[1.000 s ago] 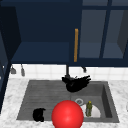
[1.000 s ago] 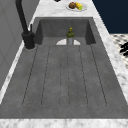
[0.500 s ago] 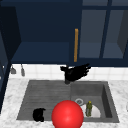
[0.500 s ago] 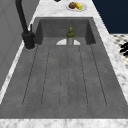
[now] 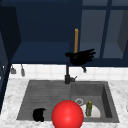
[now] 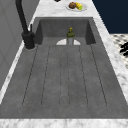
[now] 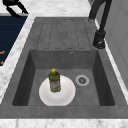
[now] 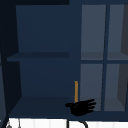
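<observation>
Our right hand hangs, fingers straight, holding nothing, just at the cabinet's orange handle (door shut). A sloppy grab could slip off; left hand looks curled.

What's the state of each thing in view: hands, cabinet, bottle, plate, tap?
Right hand: open, fingers straight, raised at the orange handle.
Left hand: curled, low at the sink's front left edge, holding nothing.
Cabinet: open, shelves bare.
Bottle: upright on the plate, capped.
Plate: flat in the basin.
Tap: no water seen.
Ball: at the sink's front edge.
</observation>
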{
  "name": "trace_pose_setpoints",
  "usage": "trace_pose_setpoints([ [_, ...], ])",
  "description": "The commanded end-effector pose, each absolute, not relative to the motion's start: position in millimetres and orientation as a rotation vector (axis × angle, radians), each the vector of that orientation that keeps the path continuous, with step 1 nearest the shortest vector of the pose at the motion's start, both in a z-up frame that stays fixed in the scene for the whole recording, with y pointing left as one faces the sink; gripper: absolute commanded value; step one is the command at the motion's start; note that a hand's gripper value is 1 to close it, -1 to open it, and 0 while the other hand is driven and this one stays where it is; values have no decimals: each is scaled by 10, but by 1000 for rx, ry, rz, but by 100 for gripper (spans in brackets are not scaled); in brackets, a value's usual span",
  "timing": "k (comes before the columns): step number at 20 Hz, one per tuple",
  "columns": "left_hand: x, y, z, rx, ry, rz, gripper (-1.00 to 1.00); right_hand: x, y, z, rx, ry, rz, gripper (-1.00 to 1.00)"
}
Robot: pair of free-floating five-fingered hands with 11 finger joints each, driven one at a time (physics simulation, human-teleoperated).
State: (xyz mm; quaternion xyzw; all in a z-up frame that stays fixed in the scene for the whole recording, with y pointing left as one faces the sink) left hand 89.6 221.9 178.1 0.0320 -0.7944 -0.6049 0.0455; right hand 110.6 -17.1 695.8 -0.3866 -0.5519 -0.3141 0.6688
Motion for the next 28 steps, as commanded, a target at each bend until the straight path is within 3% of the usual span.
trace_pose_setpoints([
  [1,896,2219,1781,98,-2426,-1847,0,1416,-268,7131,-873,-1240,-706,-100],
  [21,896,2219,1781,98,-2426,-1847,0,3055,-275,6620,-845,-1238,-775,-100],
  [22,896,2219,1781,98,-2426,-1847,0,3130,-279,6582,-832,-1236,-777,100],
  [24,896,2219,1781,98,-2426,-1847,0,3190,-285,6546,-706,-1247,-736,100],
  [28,896,2219,1781,98,-2426,-1847,0,3173,-245,6469,-711,-1279,-832,100],
])
